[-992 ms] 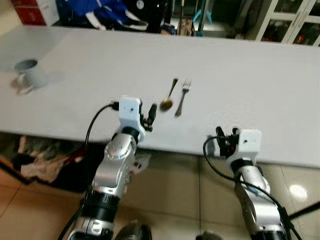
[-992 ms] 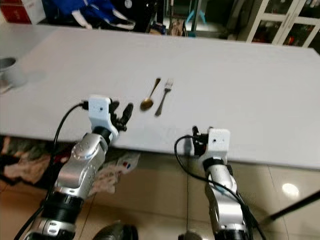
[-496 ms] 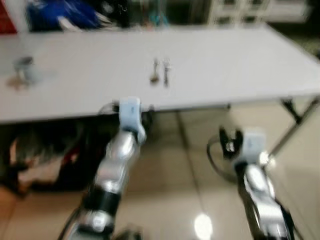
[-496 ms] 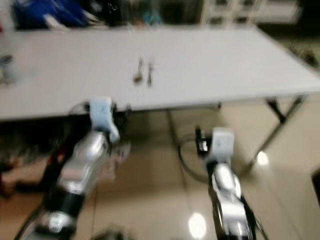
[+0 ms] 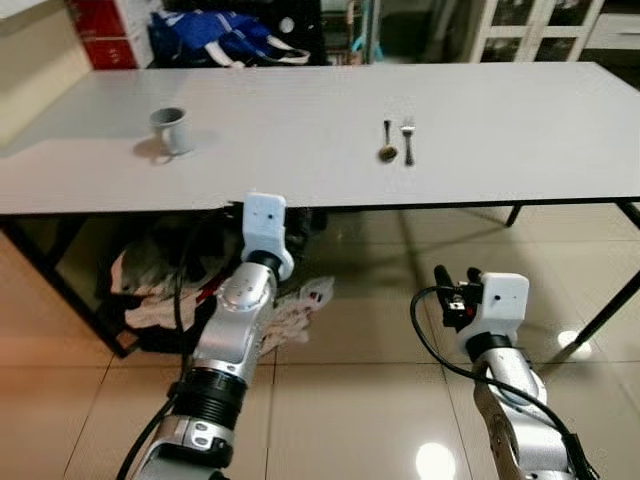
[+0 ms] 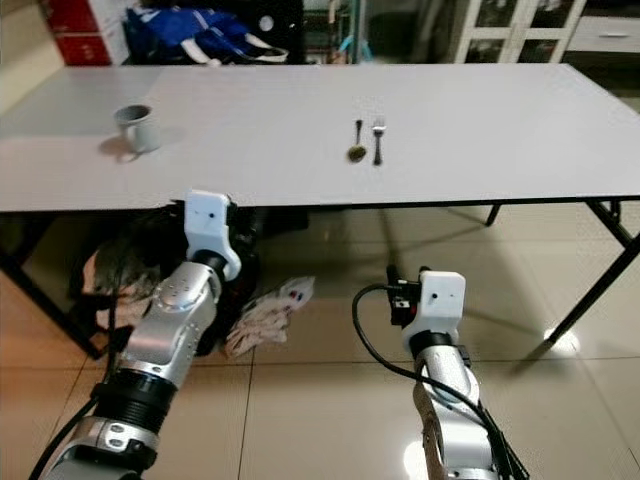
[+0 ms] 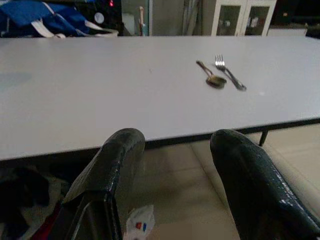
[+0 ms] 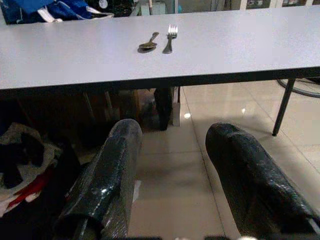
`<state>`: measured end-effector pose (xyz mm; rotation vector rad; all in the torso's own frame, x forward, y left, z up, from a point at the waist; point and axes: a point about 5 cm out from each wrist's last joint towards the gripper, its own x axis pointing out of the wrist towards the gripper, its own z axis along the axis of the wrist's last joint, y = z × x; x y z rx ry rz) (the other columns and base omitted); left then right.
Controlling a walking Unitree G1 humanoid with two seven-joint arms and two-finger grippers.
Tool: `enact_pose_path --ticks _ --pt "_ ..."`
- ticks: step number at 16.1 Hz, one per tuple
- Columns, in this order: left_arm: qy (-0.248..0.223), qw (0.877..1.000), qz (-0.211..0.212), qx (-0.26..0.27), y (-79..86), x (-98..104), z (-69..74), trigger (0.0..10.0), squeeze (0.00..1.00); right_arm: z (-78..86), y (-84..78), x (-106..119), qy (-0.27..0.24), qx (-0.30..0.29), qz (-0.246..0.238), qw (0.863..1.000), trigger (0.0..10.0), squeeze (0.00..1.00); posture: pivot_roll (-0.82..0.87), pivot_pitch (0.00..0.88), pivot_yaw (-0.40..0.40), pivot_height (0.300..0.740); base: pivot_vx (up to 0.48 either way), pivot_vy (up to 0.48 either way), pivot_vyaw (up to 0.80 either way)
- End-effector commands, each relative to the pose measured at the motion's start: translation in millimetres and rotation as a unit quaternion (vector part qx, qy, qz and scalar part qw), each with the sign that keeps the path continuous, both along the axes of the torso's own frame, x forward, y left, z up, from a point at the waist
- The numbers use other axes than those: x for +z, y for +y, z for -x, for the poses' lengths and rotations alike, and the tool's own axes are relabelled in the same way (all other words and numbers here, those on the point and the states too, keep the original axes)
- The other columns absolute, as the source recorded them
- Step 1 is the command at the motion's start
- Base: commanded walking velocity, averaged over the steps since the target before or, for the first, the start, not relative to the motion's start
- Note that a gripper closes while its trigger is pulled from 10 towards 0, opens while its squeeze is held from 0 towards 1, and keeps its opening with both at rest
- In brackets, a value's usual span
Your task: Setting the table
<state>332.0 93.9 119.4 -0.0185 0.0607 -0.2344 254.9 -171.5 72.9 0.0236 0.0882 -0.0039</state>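
Left gripper [image 7: 175, 165], fingers spread apart and holding nothing, is raised just short of the near edge of the long grey table [image 5: 300, 120], at about tabletop height. Right gripper [image 8: 172, 165], likewise spread and empty, hangs lower and farther back from the edge, over the glossy tiled floor [image 5: 360, 400].

Ahead of the left gripper and toward the right-gripper side, a spoon [image 5: 387, 143] and a fork [image 5: 408, 143] lie side by side on the tabletop, close together but apart, the spoon's handle and the fork's tines pointing to the far edge; the spoon lies on the side nearer the left gripper. From the right gripper, both pieces lie ahead and above, roughly in line with its fingers [image 8: 107, 185].

A grey mug [image 5: 170, 130] stands upright on the table, ahead of the left gripper and well off to its outer side, well apart from the cutlery.

Beneath the table, just below and beyond the left gripper, lies a heap of crumpled cloth [image 5: 290, 310]. Beyond the far edge rest a blue bag [image 5: 215, 35] and glass-fronted cabinets [image 5: 540, 15].
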Motion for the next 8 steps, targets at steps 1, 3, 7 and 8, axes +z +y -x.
enact_pose_path --ticks 1,3,7,8 --pt "-0.004 1.0 -0.007 -0.004 -2.9 1.8 -1.3 10.0 0.0 -1.6 -2.0 5.1 -0.006 -0.006 -0.001 1.0 10.0 0.0 -0.09 0.0 0.037 0.722 0.0 0.48 0.0" --pt "0.002 1.0 -0.004 -0.001 -2.2 0.7 -1.8 10.0 0.0 -2.3 -1.1 5.8 -0.006 -0.006 -0.003 1.0 10.0 0.0 -0.08 0.0 0.037 0.722 0.0 0.48 0.0" --pt "0.015 1.0 0.009 0.008 0.4 -1.7 -4.4 10.0 0.0 -2.7 -1.0 6.0 -0.006 -0.006 -0.004 1.0 10.0 0.0 -0.09 0.0 0.039 0.722 0.0 0.48 0.0" --pt "0.017 1.0 0.01 0.009 0.5 -1.9 -4.7 10.0 0.0 -2.5 -0.9 5.8 -0.006 -0.006 -0.005 1.0 10.0 0.0 -0.09 0.0 0.039 0.722 0.0 0.48 0.0"
